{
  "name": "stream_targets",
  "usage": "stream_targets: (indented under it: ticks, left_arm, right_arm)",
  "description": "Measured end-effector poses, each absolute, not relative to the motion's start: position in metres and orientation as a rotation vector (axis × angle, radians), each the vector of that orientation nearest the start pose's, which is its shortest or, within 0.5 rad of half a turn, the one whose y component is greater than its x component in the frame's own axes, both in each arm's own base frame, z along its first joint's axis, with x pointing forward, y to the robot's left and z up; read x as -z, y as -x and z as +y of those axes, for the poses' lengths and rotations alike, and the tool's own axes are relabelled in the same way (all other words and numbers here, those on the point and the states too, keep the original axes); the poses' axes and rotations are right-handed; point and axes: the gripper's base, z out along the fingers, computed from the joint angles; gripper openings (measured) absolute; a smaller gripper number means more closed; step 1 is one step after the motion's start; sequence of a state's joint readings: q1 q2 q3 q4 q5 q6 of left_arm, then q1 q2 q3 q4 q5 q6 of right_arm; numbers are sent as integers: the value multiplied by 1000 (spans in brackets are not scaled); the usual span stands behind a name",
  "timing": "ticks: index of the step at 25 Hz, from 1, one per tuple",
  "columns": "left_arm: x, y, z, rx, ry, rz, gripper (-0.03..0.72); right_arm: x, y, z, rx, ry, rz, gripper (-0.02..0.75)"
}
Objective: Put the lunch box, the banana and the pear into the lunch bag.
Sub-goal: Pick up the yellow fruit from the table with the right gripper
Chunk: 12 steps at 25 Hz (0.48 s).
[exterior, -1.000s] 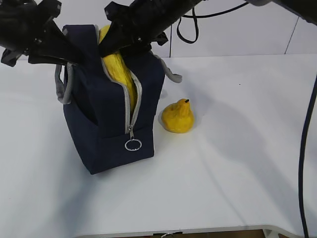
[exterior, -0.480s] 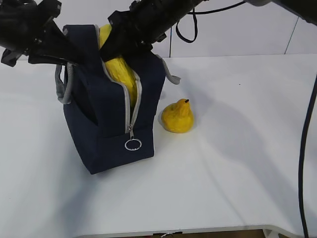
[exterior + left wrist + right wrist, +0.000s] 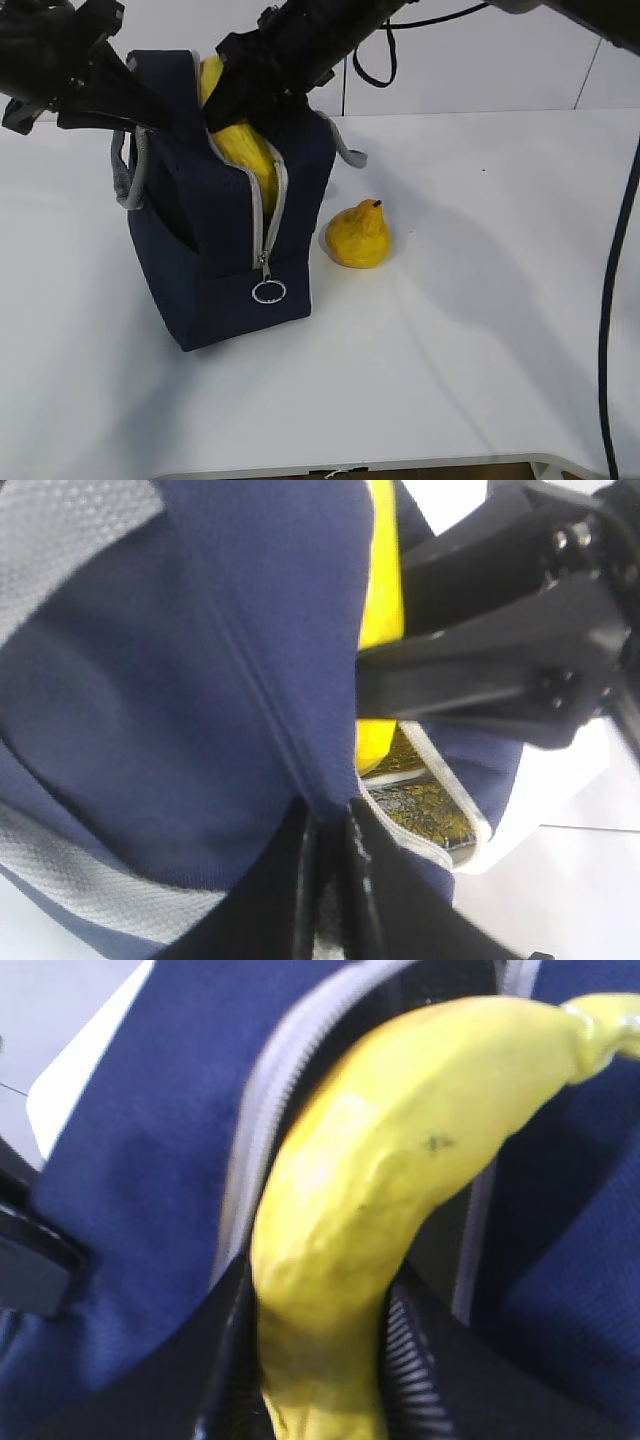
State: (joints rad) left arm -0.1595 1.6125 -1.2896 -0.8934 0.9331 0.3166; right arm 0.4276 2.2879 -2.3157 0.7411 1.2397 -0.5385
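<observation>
The lunch bag (image 3: 225, 215) stands upright on the white surface (image 3: 480, 330), left of centre, its zipper run down so the top and the near face gape. The left claw (image 3: 330, 880) is pinched shut on a fold of the bag's navy fabric at the left rim, holding the mouth open. The right claw (image 3: 320, 1360) is closed about the banana (image 3: 243, 140), jaws on either side of its thick end, and has it part-way into the opening: much of its length sits between the grey zipper edges, and its upper end stands above the rim.

The step in hand looks to be feeding the banana into the bag. To do it well, the right claw should go down along the line of the slit, keeping the fruit centred between the zipper edges so its curve does not catch on them. The left claw should keep its pull firm and outward, since a slack rim would close over the fruit or let the bag tip. Release is best once the banana rests on something inside, not from a height.

The lunch box cannot be made out for certain; the left wrist view shows only a dark patterned patch in the mouth. The pear (image 3: 359, 236) sits on the surface just right of the bag, apart from it.
</observation>
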Motion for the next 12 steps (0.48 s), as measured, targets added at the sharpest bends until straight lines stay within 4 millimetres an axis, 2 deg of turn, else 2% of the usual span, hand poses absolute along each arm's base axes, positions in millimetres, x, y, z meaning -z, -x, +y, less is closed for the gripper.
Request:
stream_targets:
  ticks: [6, 12]
  left_arm:
    - [-309, -328, -111, 1047, -87, 2509, -2]
    - [-309, -328, -111, 1047, -87, 2509, -2]
  right_arm:
    - [-295, -422, 272, -900, 1134, 2280, 270]
    - [-292, -422, 274, -863, 1157, 2288, 270]
